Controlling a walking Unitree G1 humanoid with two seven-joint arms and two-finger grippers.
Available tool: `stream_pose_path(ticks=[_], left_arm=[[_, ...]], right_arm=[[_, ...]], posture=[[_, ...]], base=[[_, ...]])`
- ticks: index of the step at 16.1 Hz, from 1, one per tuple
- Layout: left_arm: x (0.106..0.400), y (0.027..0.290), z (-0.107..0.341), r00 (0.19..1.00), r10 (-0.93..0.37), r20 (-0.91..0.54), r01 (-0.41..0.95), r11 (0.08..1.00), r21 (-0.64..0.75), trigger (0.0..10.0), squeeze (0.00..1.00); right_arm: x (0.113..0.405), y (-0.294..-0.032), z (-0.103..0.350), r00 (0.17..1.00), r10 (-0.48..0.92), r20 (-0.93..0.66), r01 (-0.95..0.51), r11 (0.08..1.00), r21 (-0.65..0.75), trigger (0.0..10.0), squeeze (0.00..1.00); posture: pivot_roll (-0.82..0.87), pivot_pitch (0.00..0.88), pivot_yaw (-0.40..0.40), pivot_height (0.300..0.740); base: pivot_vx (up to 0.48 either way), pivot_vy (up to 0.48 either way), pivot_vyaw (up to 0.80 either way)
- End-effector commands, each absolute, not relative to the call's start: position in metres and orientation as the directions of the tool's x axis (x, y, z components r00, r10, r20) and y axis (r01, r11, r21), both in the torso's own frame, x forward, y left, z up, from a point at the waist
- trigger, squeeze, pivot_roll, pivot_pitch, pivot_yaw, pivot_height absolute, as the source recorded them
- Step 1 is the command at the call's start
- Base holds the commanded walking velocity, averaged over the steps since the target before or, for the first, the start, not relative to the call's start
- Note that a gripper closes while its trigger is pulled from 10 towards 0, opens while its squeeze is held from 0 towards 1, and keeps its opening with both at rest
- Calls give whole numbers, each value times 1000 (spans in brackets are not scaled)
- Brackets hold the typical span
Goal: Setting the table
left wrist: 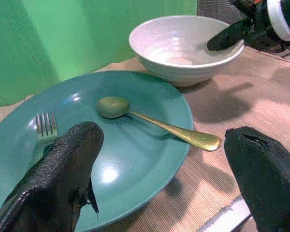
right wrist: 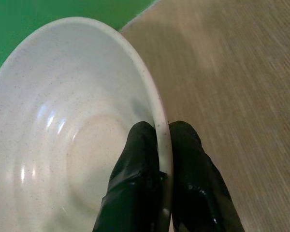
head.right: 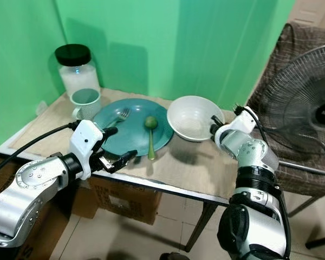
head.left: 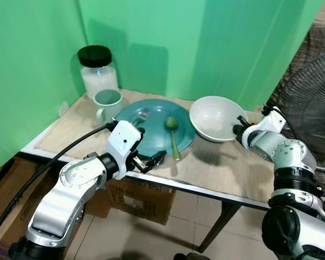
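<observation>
One bowl is in hand: white, glazed, deep-sided, it sits on the mat just beside the plate, at the plate's 3 o'clock. The right gripper pinches its rim at the bowl's own 3 o'clock, one finger inside the wall, one outside, pressed tight on the thin edge. It looks like stiff ceramic, fairly heavy for a one-point grip, smooth and likely slippery under rubber pads; held by the rim alone it would want to tilt away from the fingers, so a slide along the mat or a low lift seems safer than a high carry. It would chip or break if dropped.

The teal plate holds a spoon lying from centre toward 6 o'clock, handle past the rim, and a fork near 10 o'clock. The left gripper hovers at the plate's 7 o'clock by the table edge, fingers spread wide, holding nothing. A mug stands at the plate's 10 o'clock, a black-lidded jar behind it. A fan stands well to the right.
</observation>
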State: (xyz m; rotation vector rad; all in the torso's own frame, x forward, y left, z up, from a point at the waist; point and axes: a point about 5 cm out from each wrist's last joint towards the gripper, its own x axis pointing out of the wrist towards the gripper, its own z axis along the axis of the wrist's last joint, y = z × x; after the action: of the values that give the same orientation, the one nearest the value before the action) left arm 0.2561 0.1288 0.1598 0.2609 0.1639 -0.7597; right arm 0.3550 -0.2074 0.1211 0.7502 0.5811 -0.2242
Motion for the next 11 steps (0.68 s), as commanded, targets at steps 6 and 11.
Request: stream_pose_path(ticks=[6,11], left_arm=[[253,129,161,692,-676,-252,720,672,173,10000,0],[253,128,160,686,-681,-258,726,665,175,10000,0]], right_arm=[[357,-237,142,843,-4,-538,416,640,647,10000,0],[351,-227,128,793,81,-604,432,624,651,10000,0]], posture=[[77,0,-57,740],[75,0,-61,740]], base=[[0,0,0],[0,0,0]])
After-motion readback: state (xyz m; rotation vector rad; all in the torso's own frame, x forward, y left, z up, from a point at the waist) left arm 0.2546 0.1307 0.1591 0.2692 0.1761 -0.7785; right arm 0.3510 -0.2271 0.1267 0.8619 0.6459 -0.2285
